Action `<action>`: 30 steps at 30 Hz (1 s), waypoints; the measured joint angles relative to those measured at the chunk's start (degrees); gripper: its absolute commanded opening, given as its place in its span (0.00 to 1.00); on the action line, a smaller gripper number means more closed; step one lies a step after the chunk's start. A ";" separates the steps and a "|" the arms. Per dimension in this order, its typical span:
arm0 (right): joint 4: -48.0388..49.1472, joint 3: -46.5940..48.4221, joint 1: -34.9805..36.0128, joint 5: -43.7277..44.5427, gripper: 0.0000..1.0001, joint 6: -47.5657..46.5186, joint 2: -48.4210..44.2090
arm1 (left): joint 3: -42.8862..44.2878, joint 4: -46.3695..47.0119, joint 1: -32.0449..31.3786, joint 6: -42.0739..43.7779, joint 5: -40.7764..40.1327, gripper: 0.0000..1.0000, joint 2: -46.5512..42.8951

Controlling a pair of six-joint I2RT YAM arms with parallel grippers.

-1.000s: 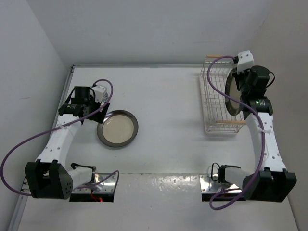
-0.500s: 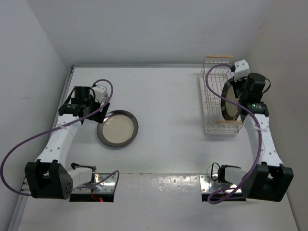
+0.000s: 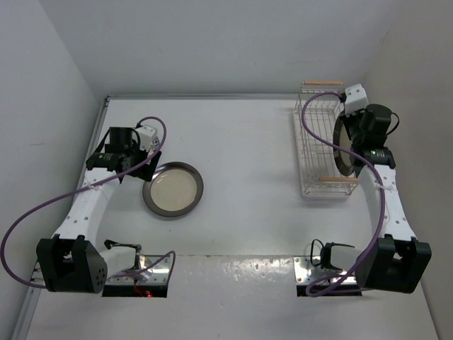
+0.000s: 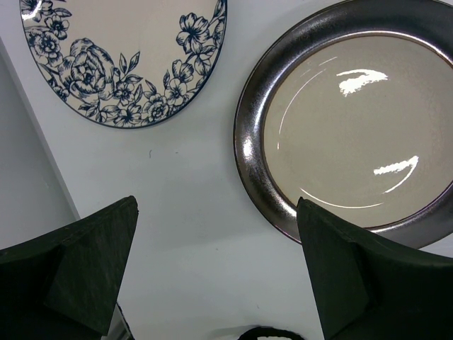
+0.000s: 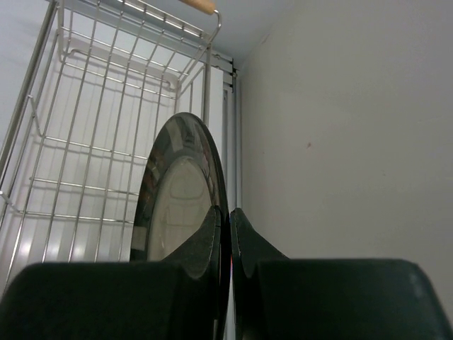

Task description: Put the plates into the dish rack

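A cream plate with a dark rim (image 3: 173, 189) lies flat on the table left of centre. In the left wrist view this plate (image 4: 354, 120) is at the right and a white plate with blue flowers (image 4: 127, 57) lies at the upper left. My left gripper (image 4: 216, 205) hangs open over bare table between them, holding nothing. My right gripper (image 5: 228, 212) is shut on the rim of another dark-rimmed plate (image 5: 177, 198), held on edge over the right side of the dish rack (image 3: 318, 145). I cannot tell whether that plate touches the wires.
The rack's wire floor (image 5: 92, 142) lies left of the held plate. The right wall (image 5: 340, 127) stands just beyond the rack. The rack has wooden handles at its far end (image 3: 322, 83) and near end (image 3: 338, 179). The left wall is close to the left arm.
My right gripper has come down a little with the plate, which now looks more edge-on. The left arm has not moved.
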 measured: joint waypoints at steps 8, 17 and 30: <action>0.83 -0.17 -0.04 -0.02 0.00 -0.17 0.00 | 0.00 0.00 0.00 0.00 0.00 0.97 0.00; 3.52 -5.14 -0.66 -0.42 0.00 -0.44 -0.28 | 0.00 0.02 0.00 0.04 -0.20 0.97 0.00; 9.05 -8.85 -2.93 -0.44 0.56 1.51 -2.05 | -0.33 0.20 0.00 3.06 1.57 0.99 2.78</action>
